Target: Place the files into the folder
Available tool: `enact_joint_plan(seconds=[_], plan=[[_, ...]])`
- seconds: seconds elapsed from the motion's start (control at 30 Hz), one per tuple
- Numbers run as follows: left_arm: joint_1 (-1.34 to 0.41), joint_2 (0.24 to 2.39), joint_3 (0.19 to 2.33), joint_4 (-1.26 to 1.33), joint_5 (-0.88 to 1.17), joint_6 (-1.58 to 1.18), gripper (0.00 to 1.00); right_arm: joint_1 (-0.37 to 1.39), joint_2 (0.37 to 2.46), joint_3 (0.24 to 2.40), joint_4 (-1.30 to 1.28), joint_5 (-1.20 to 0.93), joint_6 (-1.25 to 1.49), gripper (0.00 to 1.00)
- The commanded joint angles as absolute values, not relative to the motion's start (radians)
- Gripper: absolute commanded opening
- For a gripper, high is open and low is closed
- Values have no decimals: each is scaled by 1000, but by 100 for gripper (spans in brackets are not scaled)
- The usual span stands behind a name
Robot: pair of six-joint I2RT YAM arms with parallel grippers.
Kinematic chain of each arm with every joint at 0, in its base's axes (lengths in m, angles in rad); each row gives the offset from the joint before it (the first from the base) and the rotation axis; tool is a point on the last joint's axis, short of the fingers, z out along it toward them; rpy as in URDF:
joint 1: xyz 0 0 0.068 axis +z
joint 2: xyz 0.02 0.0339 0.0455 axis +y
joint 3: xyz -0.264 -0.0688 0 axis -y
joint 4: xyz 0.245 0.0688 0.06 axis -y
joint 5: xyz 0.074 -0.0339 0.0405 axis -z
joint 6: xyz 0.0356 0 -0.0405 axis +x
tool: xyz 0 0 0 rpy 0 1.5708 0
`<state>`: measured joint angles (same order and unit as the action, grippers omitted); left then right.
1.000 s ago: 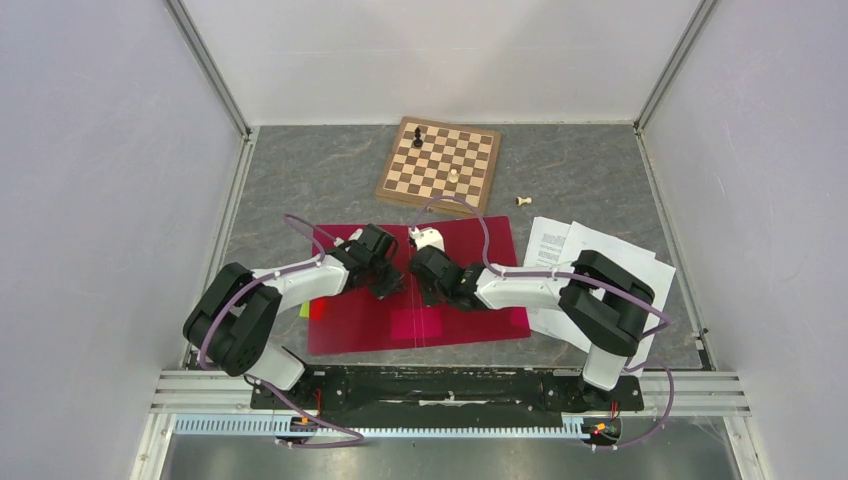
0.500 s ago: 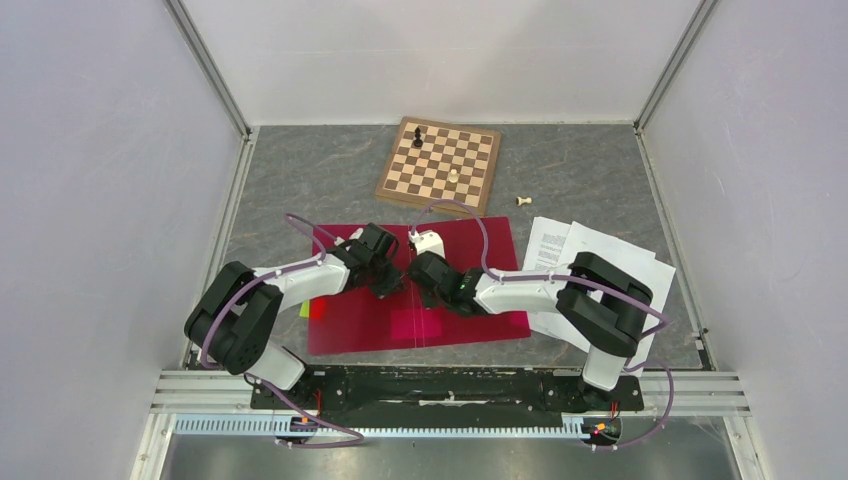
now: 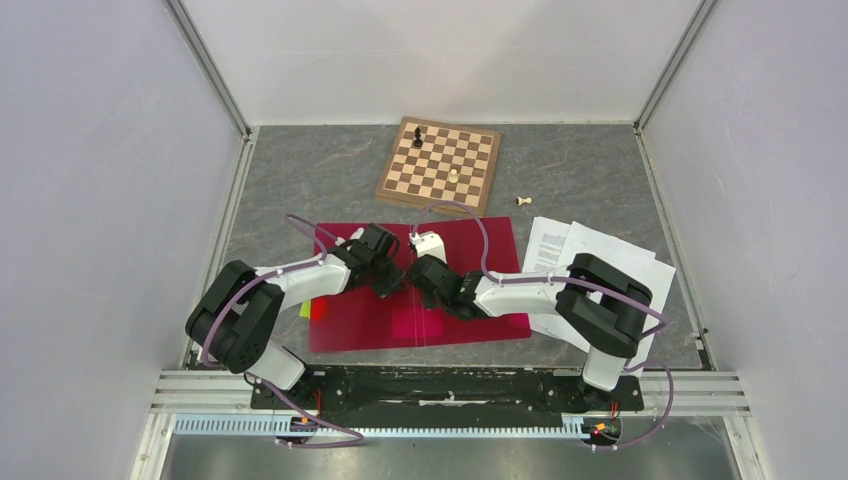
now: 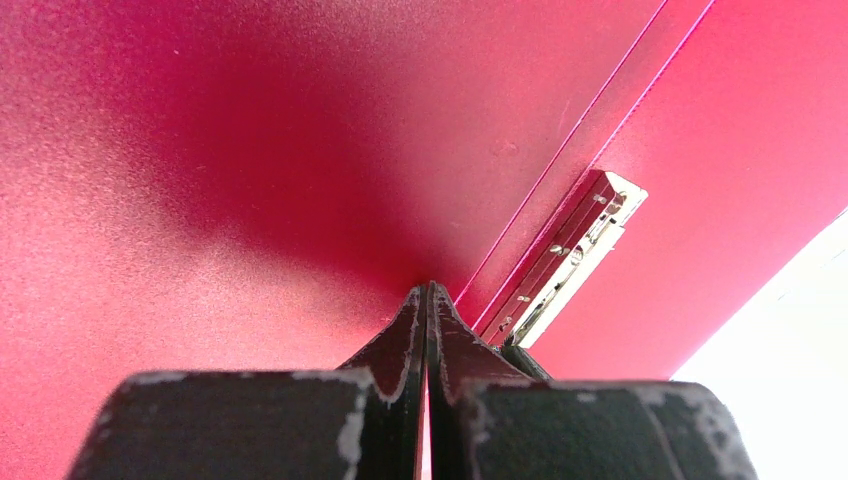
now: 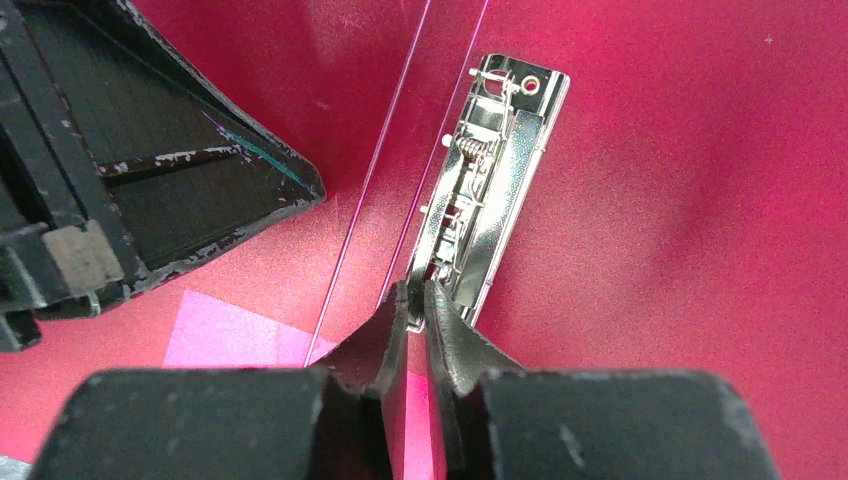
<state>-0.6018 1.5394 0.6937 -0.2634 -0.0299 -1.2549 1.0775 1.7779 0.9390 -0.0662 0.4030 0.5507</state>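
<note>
The crimson folder (image 3: pixel 470 250) lies open and flat on the table, with its metal clip (image 5: pixel 490 180) beside the spine. My left gripper (image 3: pixel 393 285) is shut and empty, its tips (image 4: pixel 428 290) down on the left cover by the spine, close to the clip (image 4: pixel 565 255). My right gripper (image 3: pixel 415 272) is shut, its tips (image 5: pixel 415 295) pinching the near end of the clip. The left gripper's fingers (image 5: pixel 200 180) show just left of it. The files (image 3: pixel 600 255), white printed sheets, lie on the table right of the folder, partly under my right arm.
A wooden chessboard (image 3: pixel 438 163) with a few pieces stands at the back. A loose pale pawn (image 3: pixel 523 201) lies right of it. A pink patch sits near the folder's front.
My right gripper has edged a little toward me along the folder. The left gripper has hardly moved.
</note>
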Motion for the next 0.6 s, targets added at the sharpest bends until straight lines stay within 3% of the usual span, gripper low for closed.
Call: enact_joint_plan(seconds=[0.0, 0.57], plan=[[-595, 1645, 602, -456, -209, -1255, 2, 1064, 1889, 856, -405, 494, 521, 8], [-566, 1655, 577, -431, -192, -1249, 2, 1033, 1787, 829, -374, 423, 498, 10]])
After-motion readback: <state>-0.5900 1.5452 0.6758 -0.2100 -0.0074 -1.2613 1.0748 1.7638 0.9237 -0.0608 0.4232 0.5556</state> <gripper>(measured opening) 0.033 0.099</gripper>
